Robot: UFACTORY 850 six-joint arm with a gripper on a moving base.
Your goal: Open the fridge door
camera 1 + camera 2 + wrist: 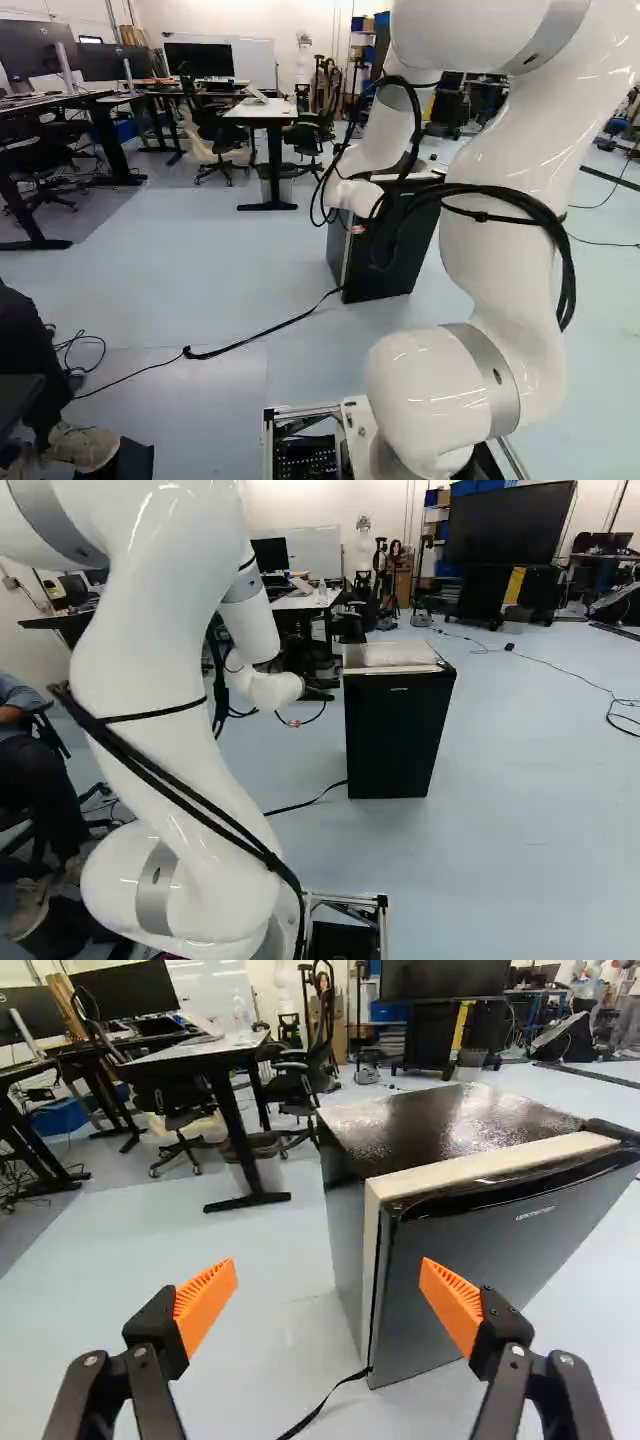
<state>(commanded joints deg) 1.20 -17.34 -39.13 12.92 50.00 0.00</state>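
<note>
Fridge (400,735) ahead of you, standing on the floor beyond the arm, to the right of your gripper (328,1285) as the wrist view looks. Its door (490,1250) appears closed, though your right-hand finger covers part of its lower face, and the door's far right end runs out of the wrist view. Your claw's fingers stand wide apart, short of the fridge. You can't make out the claw reliably in either base view; the wrist (270,690) and looping cables (410,190) crowd that spot. In the left base view, the arm also hides much of the fridge's top and right side. The pale patch on top, in the right base view, is glare.

A black strap (325,1400) crosses the floor to the fridge's near left corner. Farther left stand a desk (190,1058), a bin (268,1168) partly behind its leg, and a chair (318,1060).
</note>
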